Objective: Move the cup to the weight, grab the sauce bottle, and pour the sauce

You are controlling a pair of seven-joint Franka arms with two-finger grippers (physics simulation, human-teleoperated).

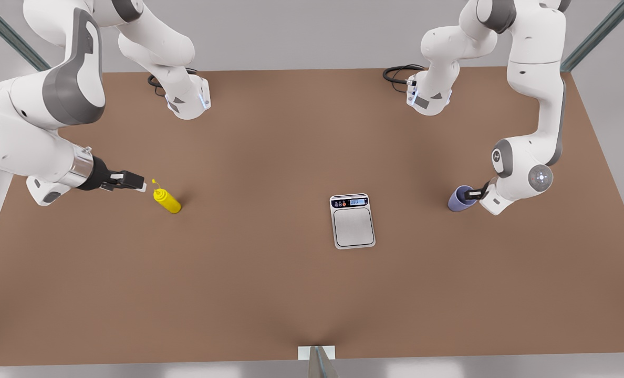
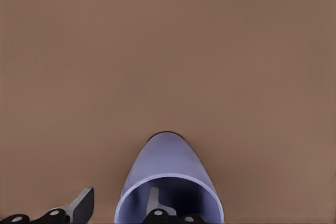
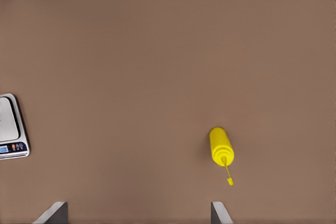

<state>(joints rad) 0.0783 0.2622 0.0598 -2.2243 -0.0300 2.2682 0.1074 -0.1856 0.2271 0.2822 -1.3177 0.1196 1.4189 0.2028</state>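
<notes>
between cup [image 1: 460,199] and sauce bottle [image 1: 167,200]: weight [image 1: 352,221].

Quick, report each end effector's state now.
Left end effector: open, one finger inside the cup, one outside; not clamped.
Right end effector: open, beside the sauce bottle, holding nothing.

a wide brown table [image 1: 270,294] with a matte, even surface takes up most of the front view. it narrows toward the far edge. behind that edge a plain pale grey wall [image 1: 301,31] runs across. two dark teal metal struts slant in from the upper corners, one on the front view's left [image 1: 7,32], one on its right [image 1: 598,34]. at the near edge, in the middle, a small white bracket [image 1: 316,353] holds another grey strut. the light is soft and diffuse, with faint shadows on the tabletop.
</notes>
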